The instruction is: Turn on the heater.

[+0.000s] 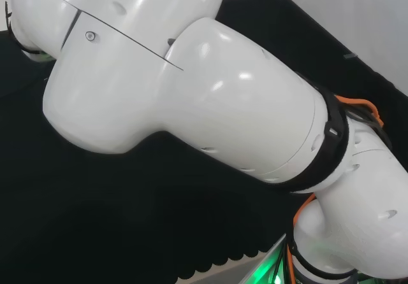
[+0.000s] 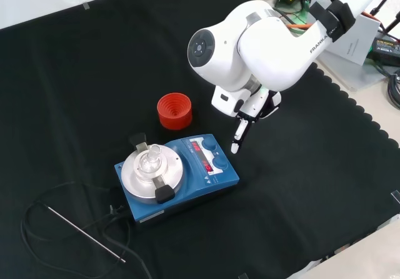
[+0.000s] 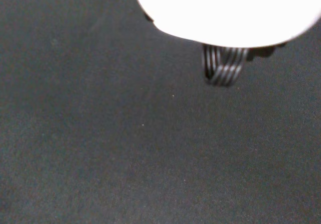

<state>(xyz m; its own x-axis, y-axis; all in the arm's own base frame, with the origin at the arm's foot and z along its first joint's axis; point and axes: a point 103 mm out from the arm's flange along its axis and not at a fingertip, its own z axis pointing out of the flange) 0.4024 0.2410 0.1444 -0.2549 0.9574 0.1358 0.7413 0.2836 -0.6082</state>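
On the black cloth [image 2: 81,85] of the bench, seen from the front, a red ribbed ring stand [image 2: 174,111] sits at about 11 o'clock from the blue hotplate heater [image 2: 178,176], just beside its far edge without touching it. At 8 o'clock from the heater a thin straight metal rod [image 2: 86,234] lies flat on the cloth, and a black cable [image 2: 37,219] loops around and under it, running toward the heater's left side. Off the cloth, at 1 o'clock from the heater, a white box [image 2: 355,41] stands on the pale bench top near the arm's base.

A big white arm link with a round grey cap [image 2: 240,44] hangs over the cloth at 1 o'clock from the heater and leaves most of the black and white hand [image 2: 245,113] below it in view. In the head view the same white links stand before the whole working area.

The heater is a low blue box set at a slight angle, with a round silver top plate [image 2: 152,166] toward its left. A small clear glass vessel [image 2: 149,161] stands at the plate's middle, between two black clamp pieces at 11 and 5 o'clock on the rim. The front panel carries a red display [image 2: 203,155] and two blue knobs [image 2: 217,154] along its right end.

One finger [image 2: 240,134] of the hand slants down, its white tip just beside the heater's right corner at 2 o'clock from the knobs, apart from them. The hand is mostly closed.
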